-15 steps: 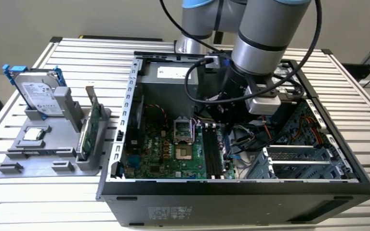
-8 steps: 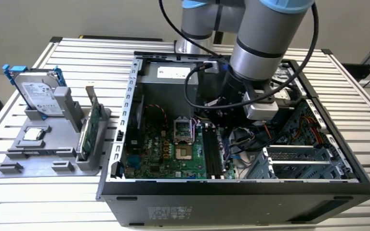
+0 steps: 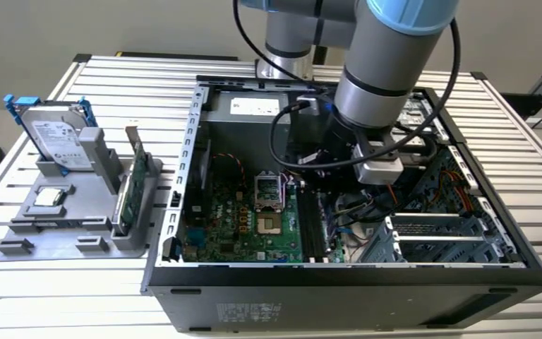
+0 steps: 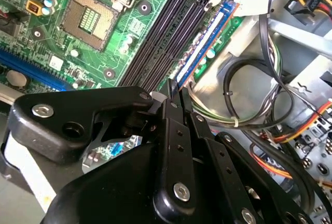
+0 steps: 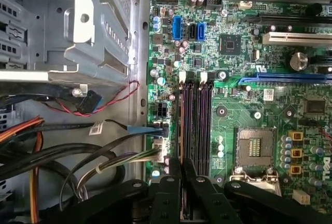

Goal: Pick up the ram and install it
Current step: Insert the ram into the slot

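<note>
Ram [image 4: 205, 40] is in the gripper, over the motherboard beside the DIMM slots, on the side nearest the cable bundle [image 4: 249, 94], inside the open PC case [image 3: 346, 282]. In the second wrist view it looks clear of the slots, not seated yet. Hand [image 4: 174, 90] sits just above the slot row, fingers closed w/ the ram between them. Judgement: we're lining the stick up with its slot, press/seat comes next. To do it well: keep the push straight down over the stick, even along its length, no side load on neighbouring empty slots [image 5: 194, 125].
</note>
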`<control>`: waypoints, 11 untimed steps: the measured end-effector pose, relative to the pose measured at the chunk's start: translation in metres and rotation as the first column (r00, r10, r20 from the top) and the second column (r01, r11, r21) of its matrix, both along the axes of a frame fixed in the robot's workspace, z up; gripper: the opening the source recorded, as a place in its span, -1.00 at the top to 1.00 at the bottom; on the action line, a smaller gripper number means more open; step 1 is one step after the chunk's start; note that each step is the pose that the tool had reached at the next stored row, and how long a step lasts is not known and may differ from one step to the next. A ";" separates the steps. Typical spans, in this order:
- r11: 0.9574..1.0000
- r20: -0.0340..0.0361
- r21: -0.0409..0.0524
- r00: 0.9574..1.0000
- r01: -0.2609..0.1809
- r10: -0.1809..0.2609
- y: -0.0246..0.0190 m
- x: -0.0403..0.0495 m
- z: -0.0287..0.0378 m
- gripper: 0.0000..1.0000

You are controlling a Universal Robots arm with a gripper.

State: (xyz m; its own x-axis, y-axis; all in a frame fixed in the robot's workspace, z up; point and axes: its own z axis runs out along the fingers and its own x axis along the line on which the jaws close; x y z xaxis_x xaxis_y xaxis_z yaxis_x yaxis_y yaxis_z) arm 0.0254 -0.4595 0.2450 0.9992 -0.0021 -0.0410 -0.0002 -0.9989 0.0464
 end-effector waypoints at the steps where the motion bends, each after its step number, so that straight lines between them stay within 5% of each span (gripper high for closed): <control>1: 1.000 0.000 0.000 1.000 0.000 0.000 -0.0002 0.0000 -0.0011 1.00; 11: 1.000 0.000 -0.001 1.000 0.000 0.000 -0.0043 0.0000 -0.0049 1.00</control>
